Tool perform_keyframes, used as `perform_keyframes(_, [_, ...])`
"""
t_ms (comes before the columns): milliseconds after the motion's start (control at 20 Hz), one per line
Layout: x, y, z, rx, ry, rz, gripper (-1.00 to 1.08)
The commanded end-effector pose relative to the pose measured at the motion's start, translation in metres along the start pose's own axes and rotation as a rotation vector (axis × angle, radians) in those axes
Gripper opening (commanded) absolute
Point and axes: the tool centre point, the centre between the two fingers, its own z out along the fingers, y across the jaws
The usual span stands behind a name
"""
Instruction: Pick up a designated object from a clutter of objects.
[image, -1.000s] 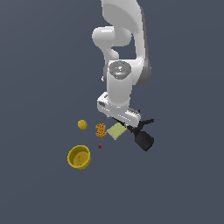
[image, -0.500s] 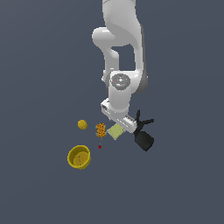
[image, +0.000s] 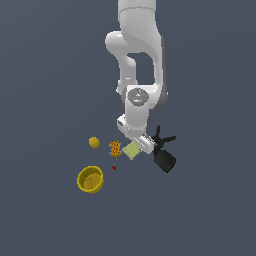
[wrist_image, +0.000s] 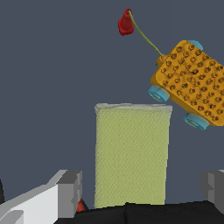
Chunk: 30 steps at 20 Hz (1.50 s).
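The designated pale yellow-green block (image: 130, 151) lies flat among the clutter, next to the orange patterned piece (image: 115, 148). In the wrist view the block (wrist_image: 131, 153) sits between my two grey fingertips (wrist_image: 70, 192), with a gap on each side. My gripper (image: 138, 145) is open and low over the block's edge; I cannot tell whether it touches. The orange piece (wrist_image: 192, 83) has blue wheels and a thin string to a tiny red bit (wrist_image: 125, 24).
A yellow ball (image: 94, 142) and a yellow bowl (image: 90, 179) lie to the exterior view's left. The red bit (image: 114, 168) lies below the orange piece. Black clamp-like tools (image: 164, 152) lie close on the exterior view's right of the gripper.
The wrist has turned and the hand has come down closer to the pale green block. The objects have not moved.
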Motion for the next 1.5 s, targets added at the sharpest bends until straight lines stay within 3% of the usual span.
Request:
perform_keyframes(0, [0.0, 0.0, 0.0, 0.0, 0.0, 0.0, 1.0])
perform_keyframes(950, [0.0, 0.001, 0.051, 0.001, 0.001, 0.005, 1.0])
perform_keyframes(1000, [0.0, 0.001, 0.051, 0.001, 0.001, 0.005, -1.0])
perform_keyframes(1450, [0.0, 0.001, 0.051, 0.001, 0.001, 0.005, -1.0])
